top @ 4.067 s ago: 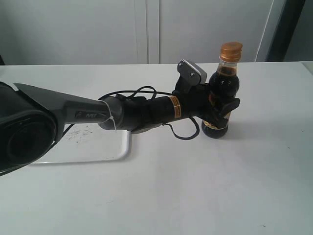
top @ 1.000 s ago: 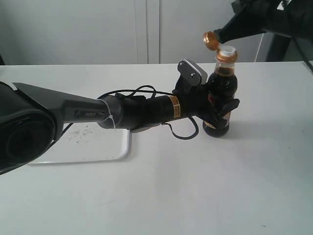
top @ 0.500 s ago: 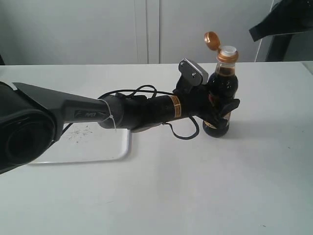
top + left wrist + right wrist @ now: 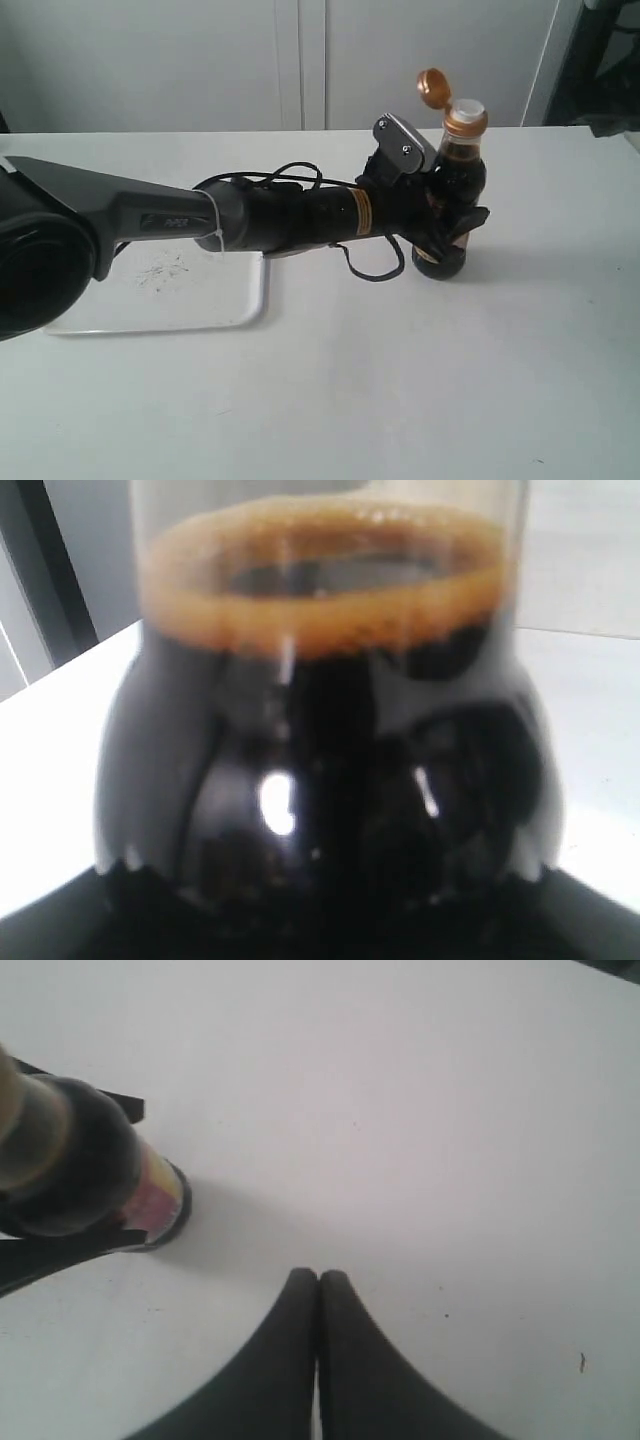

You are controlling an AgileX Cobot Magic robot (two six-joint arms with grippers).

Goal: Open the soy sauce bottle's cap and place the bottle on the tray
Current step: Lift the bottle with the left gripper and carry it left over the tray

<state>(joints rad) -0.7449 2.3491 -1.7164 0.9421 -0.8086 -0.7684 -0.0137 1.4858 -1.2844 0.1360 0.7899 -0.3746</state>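
No legible text in view.

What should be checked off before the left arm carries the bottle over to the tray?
1. Cap flipped open, white spout bare: ok.
2. Left pincer closed around the soy sauce bottle at its body: ok.
3. Bottle's base lifted off the table: cannot tell.
4. Right pincer shut and apart from the bottle: ok.
5. Landing room on the tray: the visible part shows only faint dark specks, but the left arm hides the rest: cannot tell.
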